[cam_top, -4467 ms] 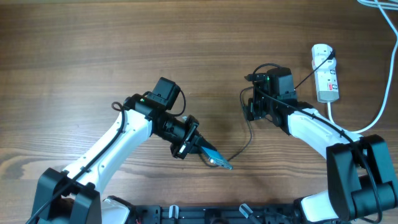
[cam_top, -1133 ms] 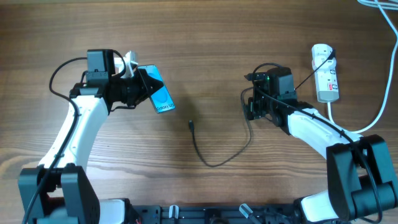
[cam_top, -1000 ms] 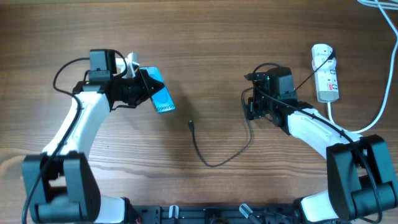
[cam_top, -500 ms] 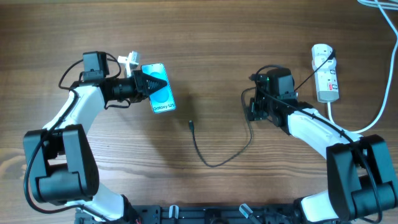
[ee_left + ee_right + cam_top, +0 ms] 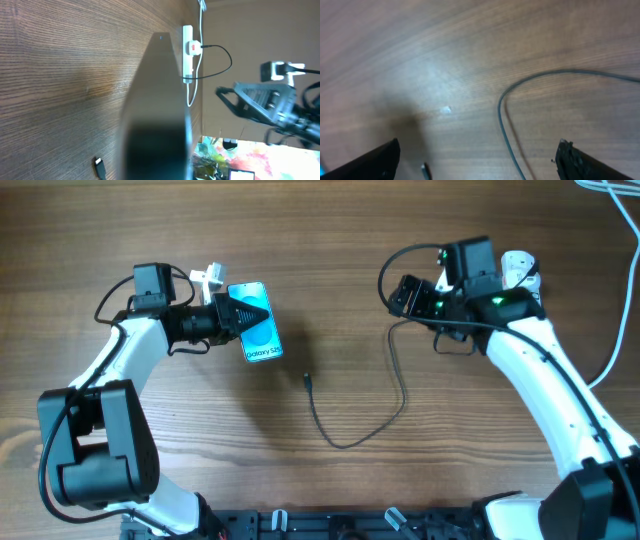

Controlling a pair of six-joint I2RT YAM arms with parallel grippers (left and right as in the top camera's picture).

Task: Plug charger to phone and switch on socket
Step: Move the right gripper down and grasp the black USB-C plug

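Note:
My left gripper [image 5: 238,310] is shut on the phone [image 5: 258,340], a teal-blue smartphone with black text, held at the left of the table. In the left wrist view the phone [image 5: 160,100] is a dark blur seen edge-on. The charger [image 5: 398,402], a thin black cable, loops across the middle of the table. Its connector tip [image 5: 307,381] lies free to the right of the phone and below it. My right gripper [image 5: 405,295] is open and empty above the cable [image 5: 502,117], with the tip [image 5: 425,170] near its left finger. The white socket [image 5: 518,260] is mostly hidden behind my right arm.
The socket [image 5: 189,50] with its black plug shows far off in the left wrist view. A thick white cord [image 5: 625,330] runs along the right edge of the wooden table [image 5: 330,240].
My right arm has risen and swung toward the far side, now covering most of the socket. My left gripper has held the phone still for the last half second, after carrying it from the front centre.

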